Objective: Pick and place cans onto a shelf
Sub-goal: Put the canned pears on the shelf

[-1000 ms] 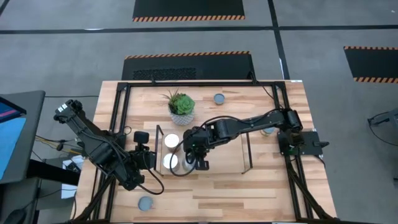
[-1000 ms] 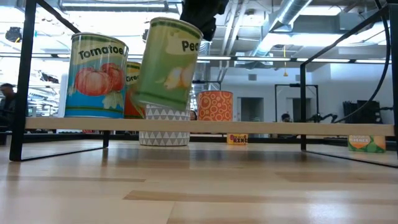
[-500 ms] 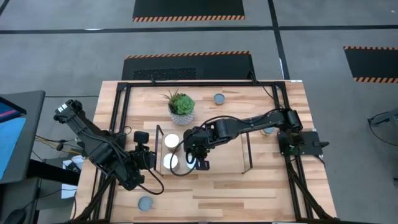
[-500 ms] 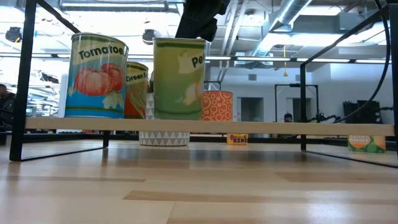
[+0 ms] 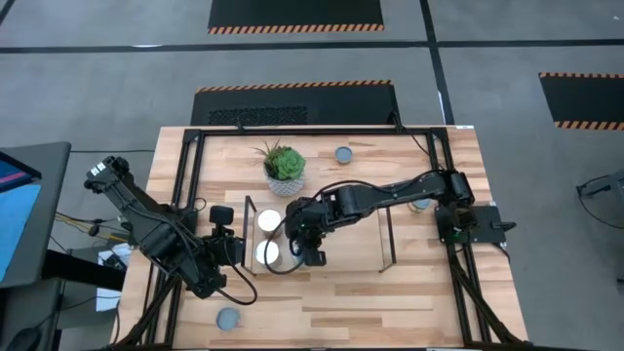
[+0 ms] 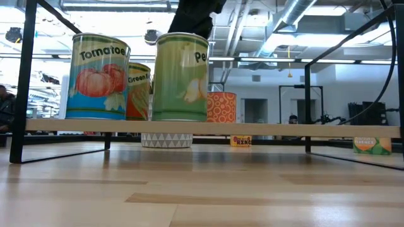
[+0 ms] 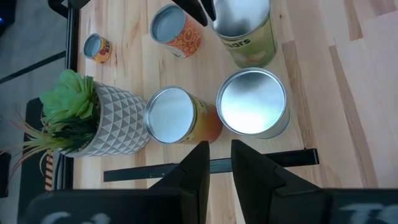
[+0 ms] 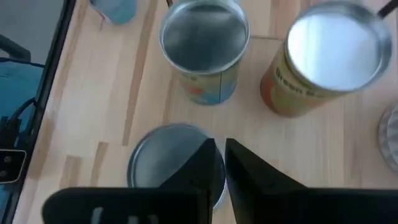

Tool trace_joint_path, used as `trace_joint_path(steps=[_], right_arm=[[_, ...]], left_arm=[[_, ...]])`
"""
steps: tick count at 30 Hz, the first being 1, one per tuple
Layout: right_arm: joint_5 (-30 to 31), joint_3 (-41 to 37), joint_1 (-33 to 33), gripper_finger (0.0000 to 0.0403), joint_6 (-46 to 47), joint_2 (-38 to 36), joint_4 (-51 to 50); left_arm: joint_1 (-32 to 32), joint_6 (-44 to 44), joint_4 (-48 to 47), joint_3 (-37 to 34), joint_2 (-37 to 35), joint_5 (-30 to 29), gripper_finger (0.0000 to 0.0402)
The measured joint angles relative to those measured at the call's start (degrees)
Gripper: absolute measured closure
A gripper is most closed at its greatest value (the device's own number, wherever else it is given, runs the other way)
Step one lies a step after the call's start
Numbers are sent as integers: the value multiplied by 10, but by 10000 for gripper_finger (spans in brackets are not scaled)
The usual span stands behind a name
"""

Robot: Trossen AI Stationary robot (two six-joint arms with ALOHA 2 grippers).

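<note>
On the light-wood shelf [image 6: 252, 128] [image 5: 356, 244] stand three cans on their bases: a tomato can [image 6: 100, 77] [image 7: 252, 102], an orange green-beans can [image 6: 139, 91] [image 7: 174, 115] behind it, and a green can [image 6: 181, 79] [image 7: 245, 37]. My right gripper [image 8: 219, 149] [image 6: 189, 19] is just over the green can's top [image 8: 165, 165], its fingers a narrow gap apart. My left gripper [image 7: 217, 152] [image 5: 232, 234] hovers open off the shelf's near left corner, with nothing between its fingers. My right gripper comes slanting down from above at the right side of the green can's top rim [image 6: 192, 36]. Its own fingers [image 8: 245, 171] hide that spot, and I cannot tell whether they touch the rim. The can stands upright on the shelf board.
A succulent in a white patterned pot [image 5: 284, 166] [image 7: 81, 118] stands behind the shelf, with an orange patterned can [image 6: 219, 107] nearby. Loose cans lie at the far edge [image 5: 342, 154], under the right arm [image 5: 419, 205] and at the near left [image 5: 227, 319]. Black frame bars ring the table.
The green can hung tilted under my right gripper, its base just above the shelf board. It has since swung upright and now stands on the board beside the tomato can. Both arms have stayed almost in place.
</note>
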Motion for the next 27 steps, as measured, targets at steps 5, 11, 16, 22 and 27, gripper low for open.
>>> trace_joint_path(steps=[5, 11, 16, 22, 27], right_arm=[[-10, 31, -2, 342, 23, -2, -72], [-19, 45, 29, 342, 67, -3, -211], [19, 5, 64, 342, 68, 0, -179], [94, -44, 84, 342, 70, 0, -107], [95, -52, 78, 342, 82, 0, -70]], left_arm=[[0, 0, 0, 0, 0, 0, 345], [0, 0, 0, 0, 0, 5, 345], [0, -8, 0, 0, 0, 5, 345], [0, -17, 0, 0, 0, 5, 345], [0, -16, 0, 0, 0, 5, 345]])
